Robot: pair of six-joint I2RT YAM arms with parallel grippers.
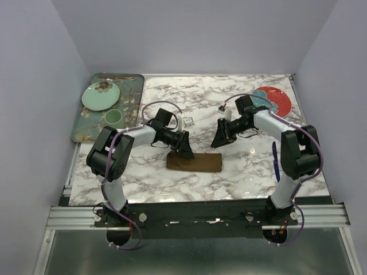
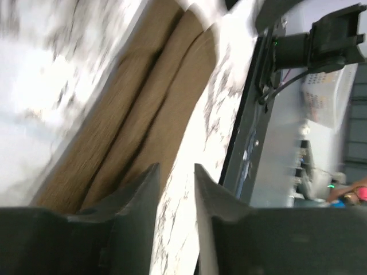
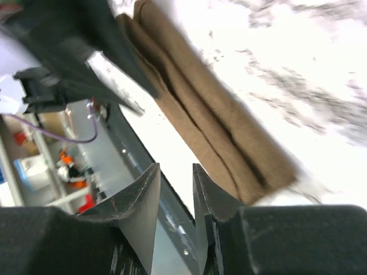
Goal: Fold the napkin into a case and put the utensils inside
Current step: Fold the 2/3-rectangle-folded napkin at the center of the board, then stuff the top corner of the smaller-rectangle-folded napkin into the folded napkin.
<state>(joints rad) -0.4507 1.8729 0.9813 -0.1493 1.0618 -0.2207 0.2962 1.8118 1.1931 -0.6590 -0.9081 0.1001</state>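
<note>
The brown napkin (image 1: 194, 162) lies folded into a narrow long case on the marble table, near the front middle. It also shows in the left wrist view (image 2: 143, 109) and in the right wrist view (image 3: 212, 120), with layered folds. My left gripper (image 1: 184, 146) hovers over its middle, slightly open and empty (image 2: 176, 172). My right gripper (image 1: 221, 140) hovers just above its right end, slightly open and empty (image 3: 176, 172). The blue-handled utensil (image 1: 276, 162) lies on the table by the right arm. The thin copper-brown utensil (image 1: 114, 77) lies at the far edge of the tray.
A dark green floral tray (image 1: 133, 97) at the back left holds a pale green plate (image 1: 100, 95) and a green cup (image 1: 113, 117). A red plate (image 1: 275, 98) sits at the back right. A metal rail (image 1: 195, 215) runs along the table's near edge.
</note>
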